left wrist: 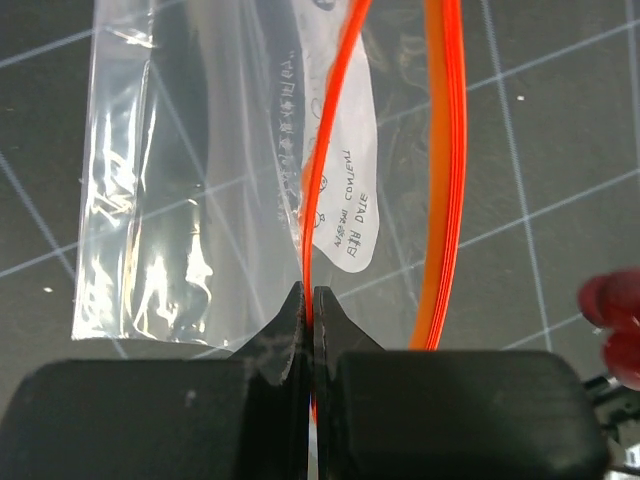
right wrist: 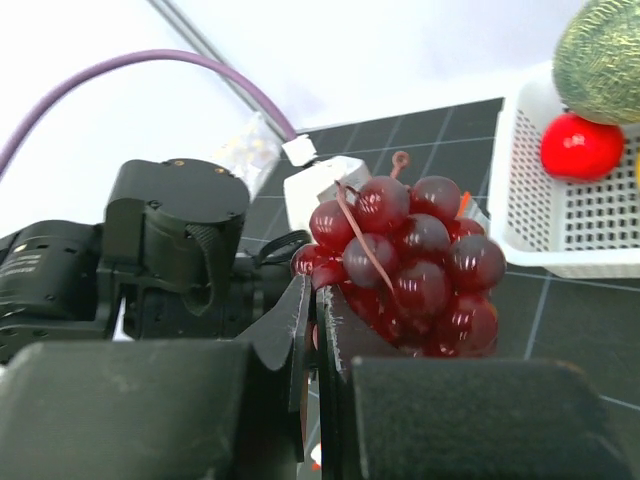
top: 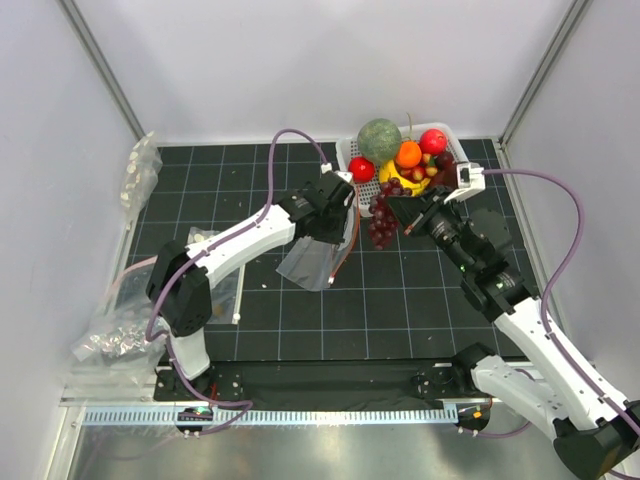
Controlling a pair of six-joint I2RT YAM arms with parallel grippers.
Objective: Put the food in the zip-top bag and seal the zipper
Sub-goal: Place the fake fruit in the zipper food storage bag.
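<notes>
My left gripper (left wrist: 310,300) is pinched tight on one lip of the zipper (left wrist: 318,180). The zip-top bag (left wrist: 170,200) hangs from that pinch; I cannot tell whether its bottom touches the mat (left wrist: 560,150). In my left wrist view the other orange lip bows away toward 3 o'clock, so the mouth gapes. My right gripper (right wrist: 312,305) is closed narrow on the edge of a grape bunch (right wrist: 410,260), which hangs clear of the white basket (right wrist: 575,225) at 1 o'clock from it. Seen from above, the bag's mouth lies near the grapes, at about 8 o'clock from them. To do this well, I judge I should hold the left pinch steady with the mouth wide and carry the bunch over the gap between the two lips. Then I lower it well inside before letting go. Dragging grapes across the free lip could fold it shut or tug the strip from my left jaws.
</notes>
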